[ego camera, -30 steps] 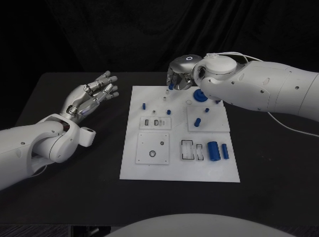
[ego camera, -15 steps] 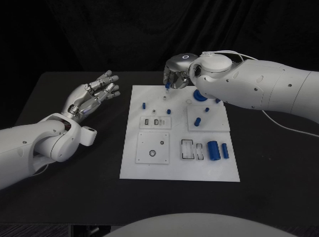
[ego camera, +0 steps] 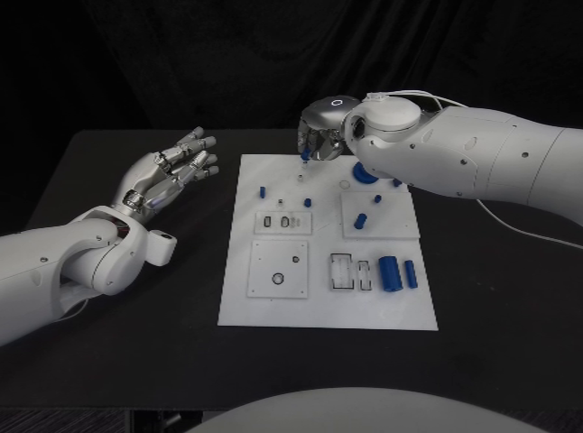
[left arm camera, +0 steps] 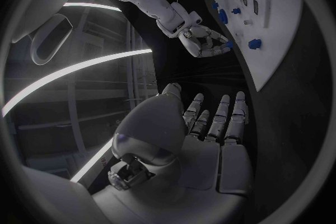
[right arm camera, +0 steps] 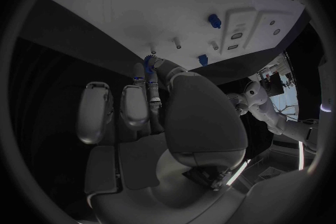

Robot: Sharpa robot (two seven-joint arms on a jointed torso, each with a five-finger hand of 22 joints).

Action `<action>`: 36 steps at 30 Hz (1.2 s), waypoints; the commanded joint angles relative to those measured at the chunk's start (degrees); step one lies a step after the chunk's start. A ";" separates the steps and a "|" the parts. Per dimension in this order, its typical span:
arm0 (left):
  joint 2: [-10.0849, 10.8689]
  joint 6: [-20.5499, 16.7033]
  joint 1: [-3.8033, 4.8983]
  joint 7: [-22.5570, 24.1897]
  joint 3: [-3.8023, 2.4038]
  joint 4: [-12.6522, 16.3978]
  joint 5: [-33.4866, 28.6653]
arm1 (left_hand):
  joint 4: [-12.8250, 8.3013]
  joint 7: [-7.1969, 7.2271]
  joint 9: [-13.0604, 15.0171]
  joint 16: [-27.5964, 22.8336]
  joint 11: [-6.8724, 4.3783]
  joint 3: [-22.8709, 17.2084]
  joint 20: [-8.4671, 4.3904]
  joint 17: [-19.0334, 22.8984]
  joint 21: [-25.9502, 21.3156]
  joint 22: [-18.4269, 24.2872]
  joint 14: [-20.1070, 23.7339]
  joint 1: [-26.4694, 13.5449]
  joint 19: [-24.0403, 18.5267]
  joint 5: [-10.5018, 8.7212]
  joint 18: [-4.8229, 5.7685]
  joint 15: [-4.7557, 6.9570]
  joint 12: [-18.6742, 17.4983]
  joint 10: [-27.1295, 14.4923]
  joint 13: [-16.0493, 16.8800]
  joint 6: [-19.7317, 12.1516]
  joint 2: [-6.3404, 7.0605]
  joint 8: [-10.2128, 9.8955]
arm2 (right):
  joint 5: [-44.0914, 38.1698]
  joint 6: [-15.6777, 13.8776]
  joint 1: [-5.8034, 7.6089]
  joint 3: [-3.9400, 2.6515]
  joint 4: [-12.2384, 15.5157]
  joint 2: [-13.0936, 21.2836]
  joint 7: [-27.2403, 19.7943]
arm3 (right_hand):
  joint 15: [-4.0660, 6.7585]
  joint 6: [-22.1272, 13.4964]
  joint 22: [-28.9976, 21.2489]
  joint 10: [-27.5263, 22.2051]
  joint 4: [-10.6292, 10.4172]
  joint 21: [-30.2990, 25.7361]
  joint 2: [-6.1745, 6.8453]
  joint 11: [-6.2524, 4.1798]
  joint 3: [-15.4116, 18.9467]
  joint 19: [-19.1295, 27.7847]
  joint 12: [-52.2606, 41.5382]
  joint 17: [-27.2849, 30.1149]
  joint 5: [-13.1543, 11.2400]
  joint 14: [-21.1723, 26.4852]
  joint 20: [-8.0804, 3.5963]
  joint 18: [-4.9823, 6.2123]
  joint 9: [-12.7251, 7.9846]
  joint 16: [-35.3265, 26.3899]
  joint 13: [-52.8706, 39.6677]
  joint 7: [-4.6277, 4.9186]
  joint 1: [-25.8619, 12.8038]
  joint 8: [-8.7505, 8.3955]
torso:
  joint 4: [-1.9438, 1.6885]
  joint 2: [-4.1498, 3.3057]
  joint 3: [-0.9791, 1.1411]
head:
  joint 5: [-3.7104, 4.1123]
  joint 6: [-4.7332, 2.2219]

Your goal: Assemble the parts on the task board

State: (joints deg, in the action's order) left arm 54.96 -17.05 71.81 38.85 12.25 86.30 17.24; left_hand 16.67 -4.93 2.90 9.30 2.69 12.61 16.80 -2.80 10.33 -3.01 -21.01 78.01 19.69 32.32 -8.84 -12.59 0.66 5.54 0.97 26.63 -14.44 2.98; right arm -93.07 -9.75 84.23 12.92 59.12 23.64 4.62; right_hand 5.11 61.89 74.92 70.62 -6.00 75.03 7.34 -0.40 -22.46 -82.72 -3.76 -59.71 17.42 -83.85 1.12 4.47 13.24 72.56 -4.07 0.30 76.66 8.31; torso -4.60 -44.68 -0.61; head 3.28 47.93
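Note:
The white task board [ego camera: 320,307] lies in the middle of the black table. My right hand [ego camera: 323,133] hovers over the board's far edge and pinches a small blue part [ego camera: 305,156] at its fingertips; the same blue part [right arm camera: 148,60] shows between the fingers in the right wrist view. A blue gear [ego camera: 365,174] lies just right of that hand. Small blue pegs [ego camera: 264,191] stand on the board's far half, and two blue cylinders [ego camera: 391,273] lie near its right edge. My left hand [ego camera: 172,174] is held flat, fingers spread, left of the board, holding nothing.
Raised white plates with slots [ego camera: 282,269] sit on the board's middle and near half. In the left wrist view the board's corner [left arm camera: 280,50] lies beyond my left hand [left arm camera: 213,123], with the right hand [left arm camera: 203,42] above it. Bare black table [ego camera: 135,325] surrounds the board.
My right hand has shifted slightly left and toward the far edge with the small blue part in it. The left hand has not moved.

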 commanded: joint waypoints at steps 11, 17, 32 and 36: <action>-0.20 0.59 -0.01 1.32 -0.04 -0.08 0.40 | 0.02 0.06 0.06 0.38 0.32 -0.44 -0.09 -0.07 -0.14 0.02 -0.25 0.74 0.30 0.38 0.69 -0.19 0.34 0.16 0.05 0.40 0.00 0.24 | -1.61 0.65 -0.69 -0.05 -0.38 -0.23 0.35 | -0.14 1.33 7.49 -0.44 0.16 -0.18 -0.23 0.26 -0.29 -0.21 0.27 0.03 0.07 -0.48 0.27 -0.89 1.92 -0.05 0.11 1.78 -0.26 0.34 | 0.15 0.06 0.03 | -0.10 0.39; -0.34 0.73 -0.01 1.29 -0.04 -0.23 0.40 | 0.02 0.06 0.06 0.38 0.32 -0.44 -0.09 -0.07 -0.14 0.02 -0.25 0.74 0.30 0.38 0.69 -0.19 0.34 0.16 0.05 0.40 0.00 0.24 | -1.62 0.80 -0.98 -0.05 -0.90 -0.50 0.23 | -0.15 1.30 7.51 -0.48 0.15 -0.17 -0.25 0.26 -0.30 -0.21 0.27 0.06 0.07 -0.46 0.27 -0.89 1.92 -0.07 0.12 1.78 -0.26 0.32 | 0.00 0.04 0.02 | 0.17 0.46; -0.59 0.96 -0.01 1.28 -0.04 -0.48 0.40 | 0.03 0.00 0.07 0.41 0.38 -0.50 -0.09 -0.07 -0.16 0.02 -0.26 0.80 0.26 0.42 0.70 -0.21 0.34 0.16 0.05 0.46 -0.03 0.25 | -1.62 0.97 -1.52 -0.05 -1.52 -1.06 -0.46 | -0.20 1.12 7.42 -0.67 0.12 -0.42 -0.36 0.28 -0.34 -0.07 0.27 0.34 0.06 -0.31 0.33 -0.84 1.94 -0.26 0.16 1.78 -0.29 0.17 | 0.01 0.04 -0.01 | 0.09 0.56; -0.65 1.00 -0.01 1.27 -0.04 -0.53 0.40 | 0.03 0.00 0.07 0.41 0.38 -0.50 -0.09 -0.07 -0.16 0.02 -0.26 0.80 0.26 0.42 0.70 -0.21 0.34 0.16 0.05 0.46 -0.03 0.25 | -1.63 1.05 -1.57 -0.05 -1.52 -1.18 -0.53 | -0.21 1.06 7.43 -0.70 0.11 -0.42 -0.38 0.29 -0.34 -0.06 0.26 0.36 0.06 -0.28 0.34 -0.84 1.94 -0.28 0.17 1.78 -0.31 0.13 | 0.02 0.03 -0.01 | 0.10 0.65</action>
State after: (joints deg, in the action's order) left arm 54.38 -16.87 71.81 38.85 12.25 85.76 17.24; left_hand 16.83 -4.93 2.90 9.52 2.68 12.45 16.80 -2.80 10.34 -3.01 -21.00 78.24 19.69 32.54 -8.83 -12.59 0.66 5.54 0.96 26.63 -14.67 2.98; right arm -94.23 -9.12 82.85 12.88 57.63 22.51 4.11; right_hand 5.11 61.60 74.90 70.39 -5.98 74.80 7.34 -0.18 -22.44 -82.72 -3.77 -59.39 17.42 -83.84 1.12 4.47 13.78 72.53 -3.98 0.60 76.67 8.31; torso -4.54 -44.63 -0.62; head 3.37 48.53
